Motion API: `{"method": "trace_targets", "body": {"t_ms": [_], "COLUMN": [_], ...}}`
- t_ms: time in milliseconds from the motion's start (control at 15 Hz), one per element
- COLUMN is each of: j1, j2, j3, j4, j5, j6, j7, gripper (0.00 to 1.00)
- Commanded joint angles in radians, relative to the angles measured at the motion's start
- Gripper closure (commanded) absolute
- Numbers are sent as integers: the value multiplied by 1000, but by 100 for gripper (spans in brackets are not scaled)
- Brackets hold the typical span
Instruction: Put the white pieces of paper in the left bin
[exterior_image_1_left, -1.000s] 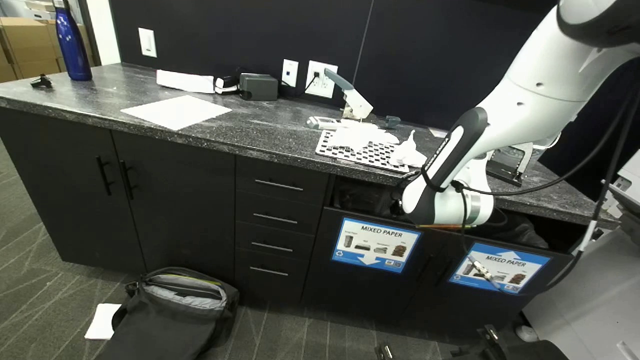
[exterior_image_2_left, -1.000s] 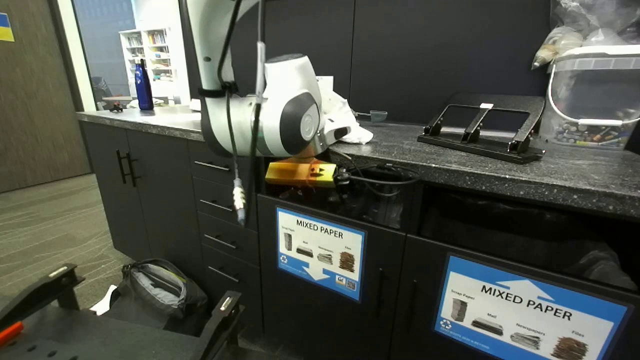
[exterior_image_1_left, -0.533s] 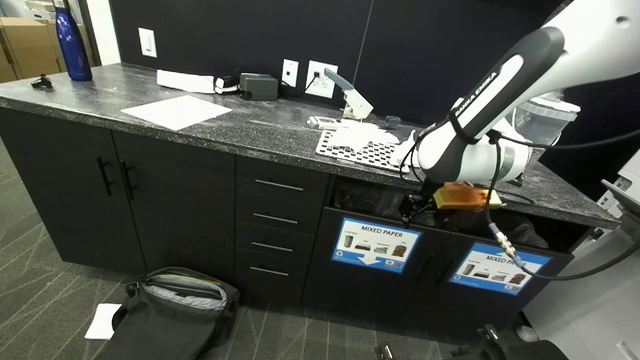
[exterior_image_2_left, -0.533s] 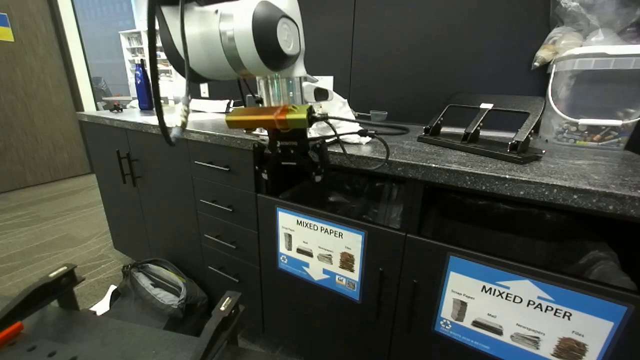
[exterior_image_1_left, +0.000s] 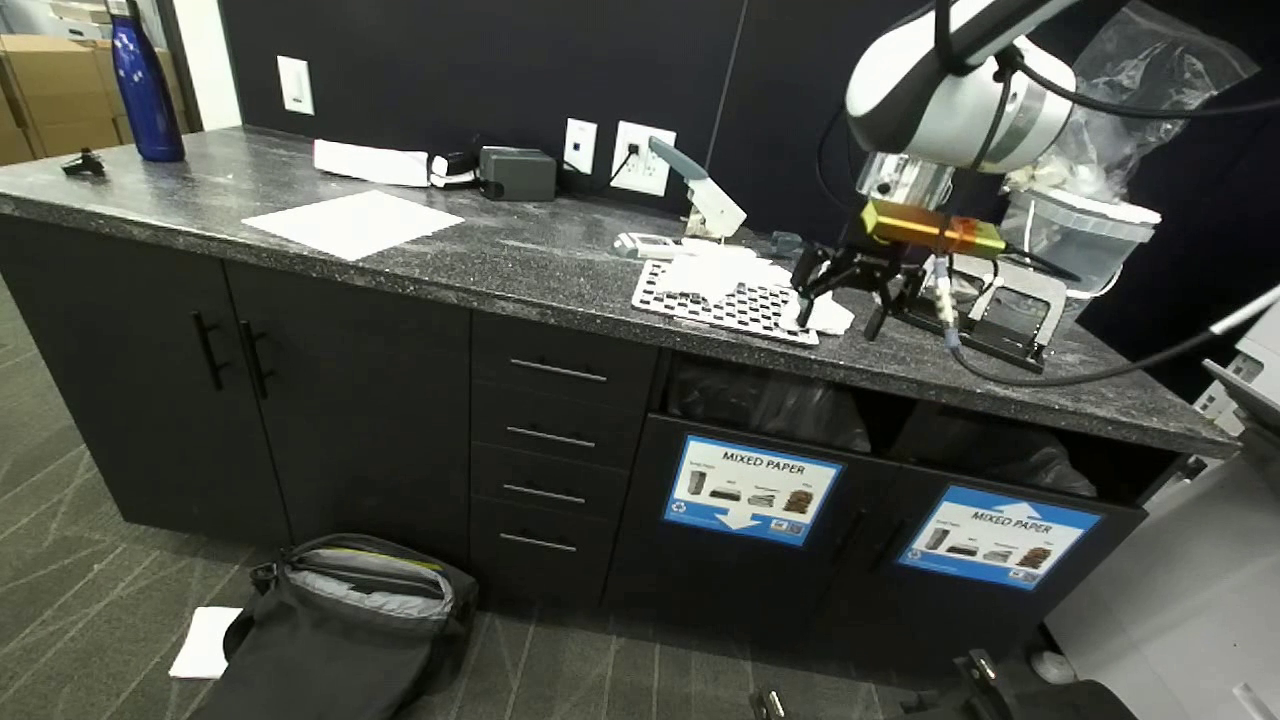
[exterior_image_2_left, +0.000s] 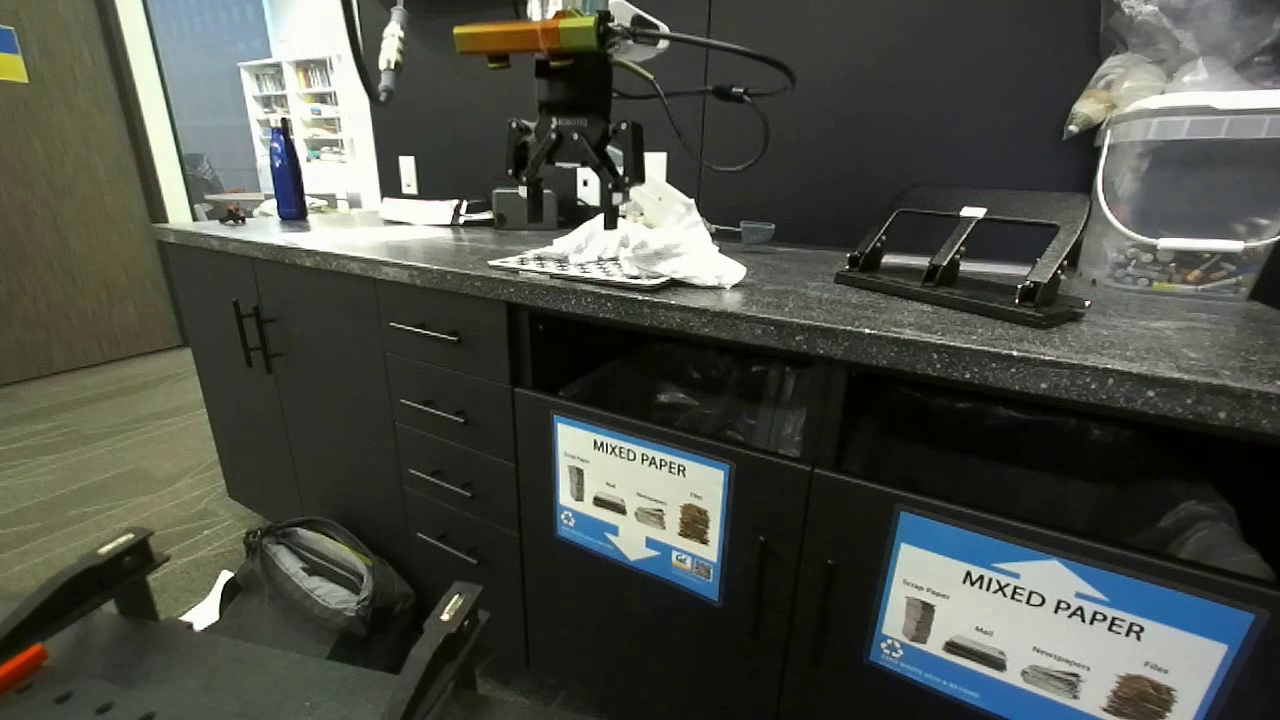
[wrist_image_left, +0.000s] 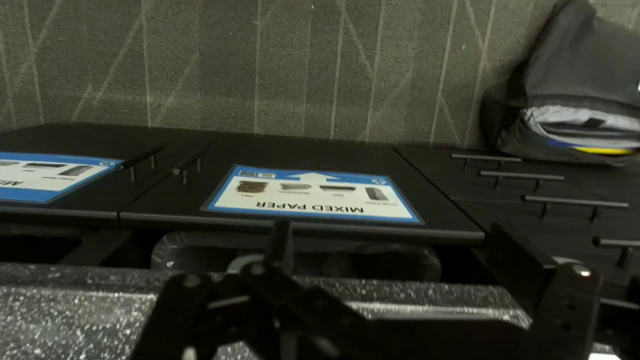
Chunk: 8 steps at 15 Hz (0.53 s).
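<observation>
Wrist view: see gripper (wrist_image_left: 392, 240) with 2 fingers (wrist_image_left: 281, 244) spread wide. In an exterior view, find white pieces of paper (exterior_image_2_left: 688, 252) crumpled on a dotted sheet (exterior_image_2_left: 552, 267) and past its edge, on the counter (exterior_image_2_left: 790, 287) above the left bin (exterior_image_2_left: 640, 615); cannot tell whether touching a fingertip.

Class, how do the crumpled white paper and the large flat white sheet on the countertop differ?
The crumpled paper is bunched into peaks; the flat sheet lies smooth. The crumpled paper's outline is ragged; the flat sheet's edges are straight. The crumpled paper lies at least partly on the dotted sheet; the flat sheet lies directly on the countertop. Both are white.
</observation>
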Motion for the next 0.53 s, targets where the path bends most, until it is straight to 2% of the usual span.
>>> {"method": "trace_targets", "body": {"t_ms": [0,467], "j1": [-33,-34], "j2": [153,425], "j3": [27,-4], "j4": [228,504], "j5": [37,20], "j6": [-57,-8], "j7": [125,361], "gripper": [0,0]}}
